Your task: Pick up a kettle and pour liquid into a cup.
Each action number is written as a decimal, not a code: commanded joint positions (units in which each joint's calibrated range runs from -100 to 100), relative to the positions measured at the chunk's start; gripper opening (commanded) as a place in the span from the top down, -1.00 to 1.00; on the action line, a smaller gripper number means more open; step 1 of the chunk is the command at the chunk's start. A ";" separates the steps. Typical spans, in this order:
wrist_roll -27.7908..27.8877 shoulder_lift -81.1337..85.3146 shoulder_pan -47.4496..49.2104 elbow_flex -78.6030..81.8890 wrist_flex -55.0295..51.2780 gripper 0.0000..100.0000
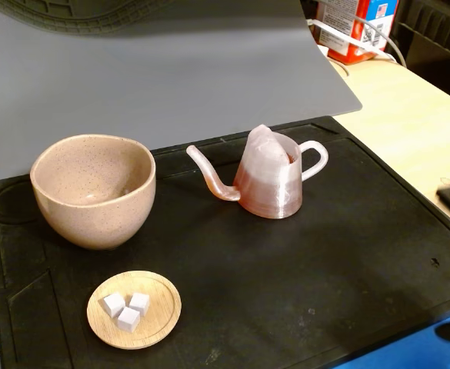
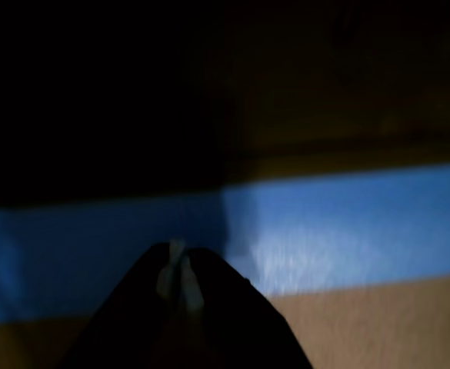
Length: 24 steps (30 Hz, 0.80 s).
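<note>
We see the kettle [image 1: 271,181] upright mid-mat [image 1: 348,254], its spout toward the cup [image 1: 94,188] near the tabletop's left edge. A wooden saucer [image 1: 135,309] with white cubes [image 1: 127,307] sits at the front. Nothing lies between them. In the wrist view, the pincer [image 2: 180,270] looks closed, empty.

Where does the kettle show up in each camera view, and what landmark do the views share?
Fixed view: the kettle stands upright on the black mat, right of centre, spout pointing left toward the cup.
Wrist view: the kettle is not in it; only the dark gripper at the bottom edge.
Shared landmark: probably the blue surface at the fixed view's lower right corner, which crosses the wrist view as a band.
</note>
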<state>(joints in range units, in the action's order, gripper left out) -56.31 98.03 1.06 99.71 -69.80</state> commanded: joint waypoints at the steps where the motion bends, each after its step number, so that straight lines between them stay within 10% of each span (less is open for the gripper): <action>1: 0.29 -3.06 0.20 0.20 7.33 0.98; 24: 0.40 -58.10 0.20 -0.98 83.25 0.98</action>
<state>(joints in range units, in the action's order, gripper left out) -56.16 43.32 1.13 98.83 7.83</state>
